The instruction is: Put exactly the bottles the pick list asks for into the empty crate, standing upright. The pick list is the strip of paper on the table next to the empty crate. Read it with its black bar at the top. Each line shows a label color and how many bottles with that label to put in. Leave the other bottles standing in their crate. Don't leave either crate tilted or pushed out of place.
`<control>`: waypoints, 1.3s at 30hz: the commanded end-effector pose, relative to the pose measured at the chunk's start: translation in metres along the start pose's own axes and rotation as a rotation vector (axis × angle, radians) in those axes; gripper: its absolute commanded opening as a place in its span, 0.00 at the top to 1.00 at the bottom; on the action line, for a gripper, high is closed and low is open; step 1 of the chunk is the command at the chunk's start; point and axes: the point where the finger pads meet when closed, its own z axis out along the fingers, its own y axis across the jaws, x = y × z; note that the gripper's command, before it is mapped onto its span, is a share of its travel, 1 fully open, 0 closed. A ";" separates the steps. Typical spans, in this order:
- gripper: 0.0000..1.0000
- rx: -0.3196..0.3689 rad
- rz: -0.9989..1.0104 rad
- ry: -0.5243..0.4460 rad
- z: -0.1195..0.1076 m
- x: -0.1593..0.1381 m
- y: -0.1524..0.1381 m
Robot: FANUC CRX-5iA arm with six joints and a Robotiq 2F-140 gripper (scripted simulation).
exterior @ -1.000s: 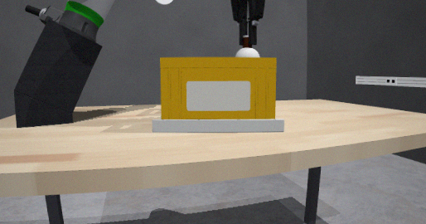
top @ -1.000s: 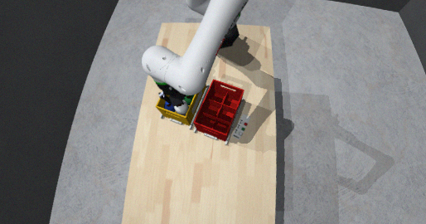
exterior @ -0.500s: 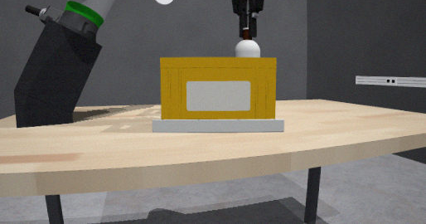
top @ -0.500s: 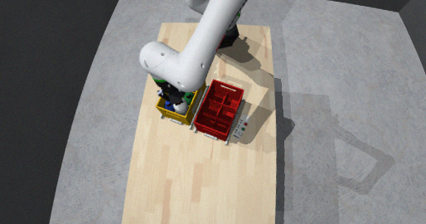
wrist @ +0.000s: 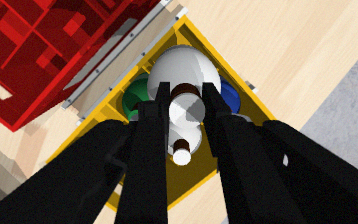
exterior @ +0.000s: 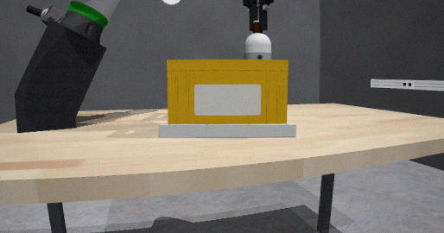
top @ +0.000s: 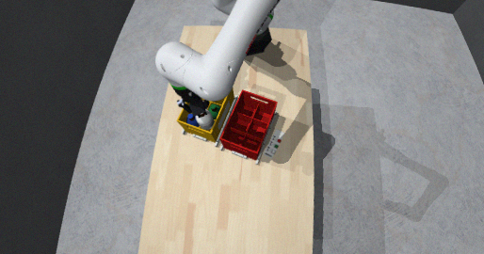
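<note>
My gripper (wrist: 185, 98) is shut on the brown-capped neck of a white bottle (wrist: 182, 72). It holds the bottle upright, with its shoulder risen just above the rim of the yellow crate (exterior: 227, 91); the bottle also shows in the exterior view (exterior: 257, 46) and the top view (top: 203, 119). Its label is hidden. In the yellow crate I see another white bottle (wrist: 182, 145), a green bottle (wrist: 137, 97) and a blue bottle (wrist: 230, 97). The empty red crate (top: 249, 123) stands right beside the yellow one. The pick list (top: 275, 144) lies on the red crate's far side; its marks are too small to read.
The arm's elbow (top: 202, 71) hangs over the yellow crate in the top view. The robot base (exterior: 56, 78) stands at the table's far end. Both crates sit flat on grey plates on the wooden table.
</note>
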 end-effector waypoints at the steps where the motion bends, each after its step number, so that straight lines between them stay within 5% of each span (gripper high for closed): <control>1: 0.90 -0.002 -0.001 0.001 -0.005 0.000 0.001; 39: 0.90 -0.002 -0.001 0.001 -0.054 0.000 0.001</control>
